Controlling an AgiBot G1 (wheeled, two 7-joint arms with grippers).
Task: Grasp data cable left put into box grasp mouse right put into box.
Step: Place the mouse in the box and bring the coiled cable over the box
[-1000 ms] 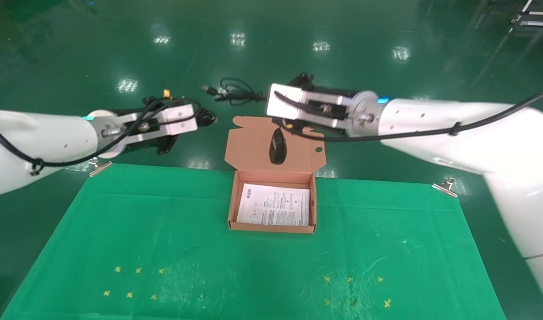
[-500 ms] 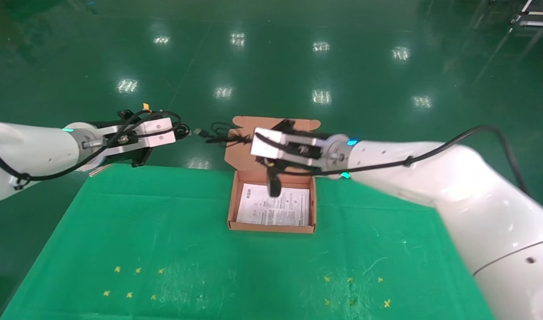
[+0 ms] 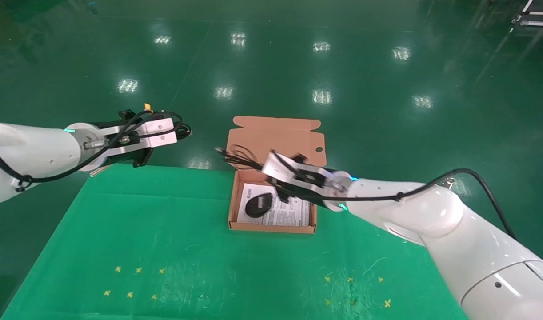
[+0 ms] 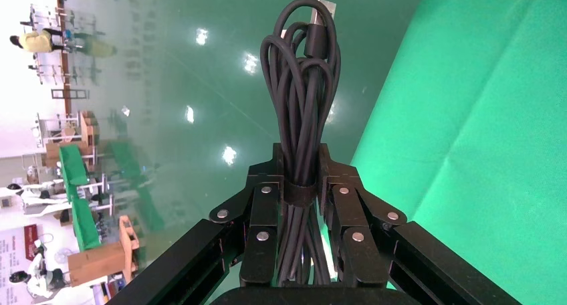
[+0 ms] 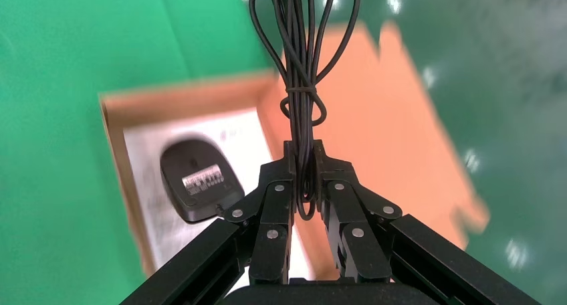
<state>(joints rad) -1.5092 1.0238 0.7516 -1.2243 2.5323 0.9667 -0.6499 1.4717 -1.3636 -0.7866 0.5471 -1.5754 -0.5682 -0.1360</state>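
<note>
Resting underside up inside the shallow salmon-orange cardboard box (image 3: 271, 229), the small black oval plastic mouse (image 3: 259, 205) shows its pale label in the right wrist view (image 5: 200, 180). It lies on the white printed sheet (image 3: 293, 214) lining the box bottom, in the half toward the robot's left, long axis running slantwise across the box. The box's hinged lid (image 3: 278, 140), flat matte cardboard with cut tabs and a round hole, lies open on the far side. The box sits on the green cloth-covered desk (image 3: 165, 240).

The right tool (image 3: 278, 189) hovers over the box's far edge, its black metal fingers (image 5: 274, 205) closed on the mouse's thin black cord (image 5: 302, 97), whose tied loops extend beyond the fingertips over the lid.

The left tool (image 3: 182, 129) is held beyond the desk's far left corner, closed on a bundled thick black rubbery data cable (image 4: 304, 84) bound by a band; the bundle's long axis runs straight out from the fingers.
</note>
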